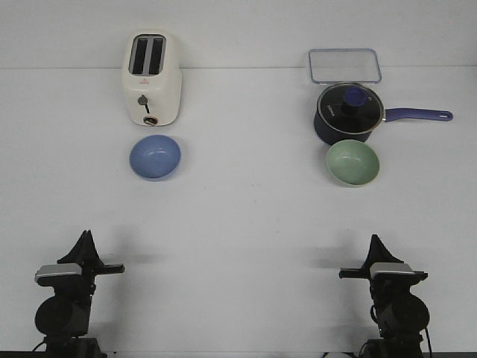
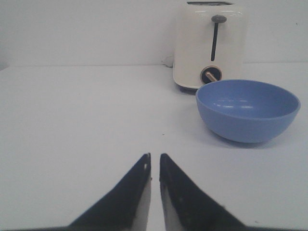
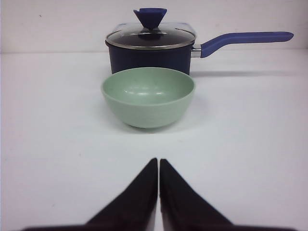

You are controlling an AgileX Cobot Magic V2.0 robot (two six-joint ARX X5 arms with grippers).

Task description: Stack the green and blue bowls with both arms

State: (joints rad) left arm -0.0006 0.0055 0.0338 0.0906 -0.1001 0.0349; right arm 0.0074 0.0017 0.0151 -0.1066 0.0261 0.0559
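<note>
Your left end effector (image 2: 154, 161) and right end effector (image 3: 158, 165) are both pressed together, holding nothing — blue bowl (image 2: 247, 109) ahead of the left, green bowl (image 3: 148, 96) ahead of the right, bare bench (image 1: 246, 246) between.

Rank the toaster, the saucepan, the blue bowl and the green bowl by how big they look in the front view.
1. Toaster
2. Saucepan, if its handle counts; otherwise close to the toaster
3. Blue bowl and green bowl: alike, no ranking
</note>
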